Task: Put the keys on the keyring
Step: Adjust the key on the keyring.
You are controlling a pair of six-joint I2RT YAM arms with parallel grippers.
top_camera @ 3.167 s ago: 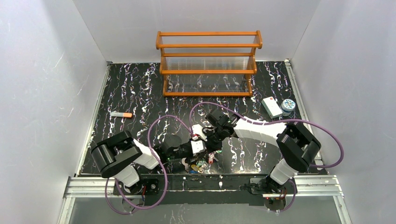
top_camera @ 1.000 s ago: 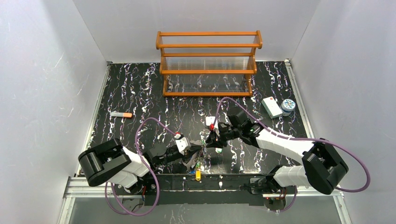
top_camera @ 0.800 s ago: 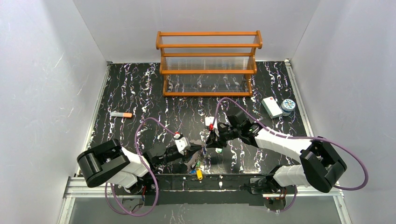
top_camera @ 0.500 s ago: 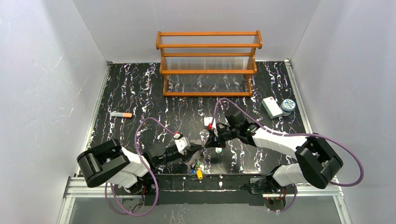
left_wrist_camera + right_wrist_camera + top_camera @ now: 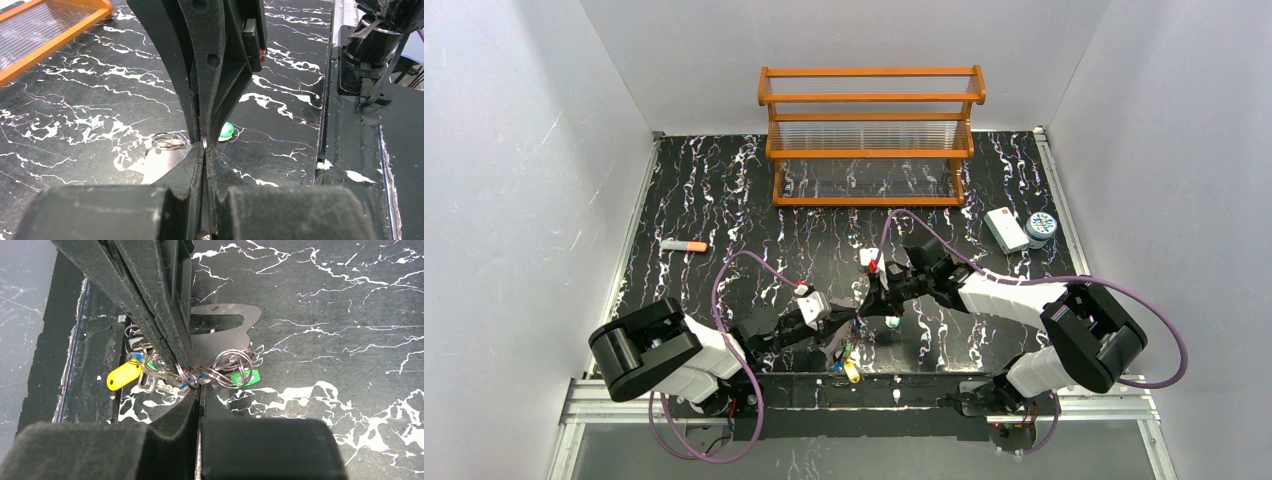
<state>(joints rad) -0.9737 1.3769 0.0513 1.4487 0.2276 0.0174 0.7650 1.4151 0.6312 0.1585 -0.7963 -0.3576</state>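
Observation:
My left gripper (image 5: 852,322) and right gripper (image 5: 872,305) meet tip to tip low over the near middle of the marbled table, both shut. In the left wrist view a thin silver ring edge sits between my left gripper's (image 5: 204,148) pads. In the right wrist view my right gripper (image 5: 199,386) pinches a tangle of wire rings (image 5: 231,363) carrying a green-tagged key (image 5: 243,376). Beside it a bunch of keys with a yellow tag (image 5: 124,375) hangs off the left fingers (image 5: 145,310). A flat silver slotted plate (image 5: 220,332) lies under them. I cannot pick out the keyring's oval loop.
A wooden rack (image 5: 871,135) stands at the back. A white box (image 5: 1004,229) and a round tin (image 5: 1042,225) sit at the right. An orange-tipped stick (image 5: 684,245) lies at the left. The metal front rail (image 5: 894,395) runs just below the bunch.
Since 3.2 s ago both arms have spread apart, and the grippers now meet only at their tips. In the last second the right forearm has edged left; the grippers stay together.

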